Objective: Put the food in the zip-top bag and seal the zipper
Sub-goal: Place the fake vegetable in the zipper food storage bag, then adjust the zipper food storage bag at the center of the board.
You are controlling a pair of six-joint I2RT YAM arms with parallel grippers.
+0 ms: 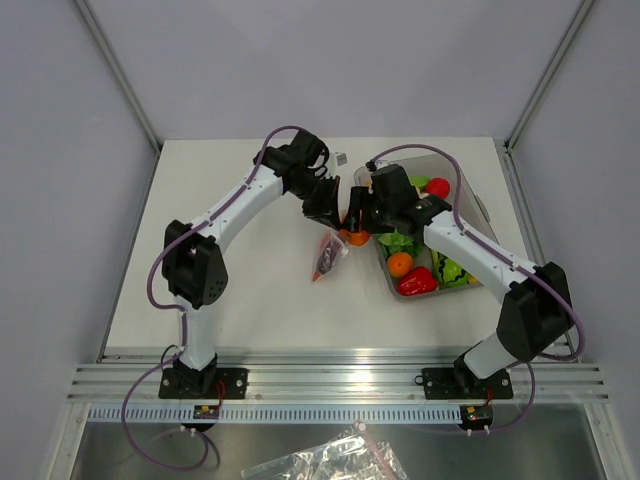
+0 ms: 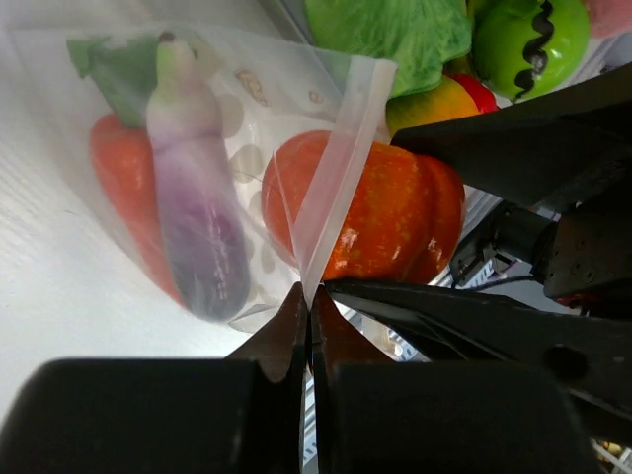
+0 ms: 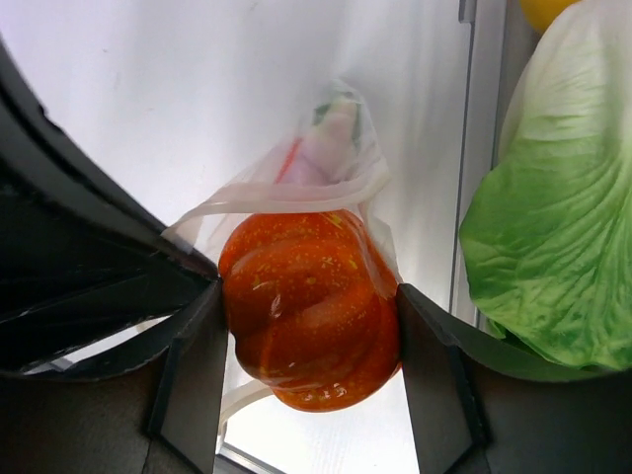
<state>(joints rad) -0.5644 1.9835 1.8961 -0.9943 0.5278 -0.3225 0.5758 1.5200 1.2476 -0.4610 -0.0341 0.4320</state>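
Note:
The clear zip-top bag [image 1: 328, 255] hangs in mid-table with the purple eggplant [image 2: 193, 212] and the long red-orange piece [image 2: 118, 173] inside. My left gripper [image 2: 309, 296] is shut on the bag's pale zipper strip [image 2: 341, 158] and holds the mouth up. My right gripper [image 3: 308, 336] is shut on the small orange pumpkin-shaped piece [image 3: 311, 306] at the bag's mouth, its top partly under the bag's film. The zipper stands unsealed. In the top view both grippers meet over the orange piece [image 1: 357, 237].
A clear tray [image 1: 470, 205] to the right holds green toy lettuce [image 3: 548, 237], a red bell pepper [image 1: 417, 282], an orange fruit [image 1: 400, 264] and other toys. A crumpled clear bag [image 1: 330, 460] lies below the table's front rail.

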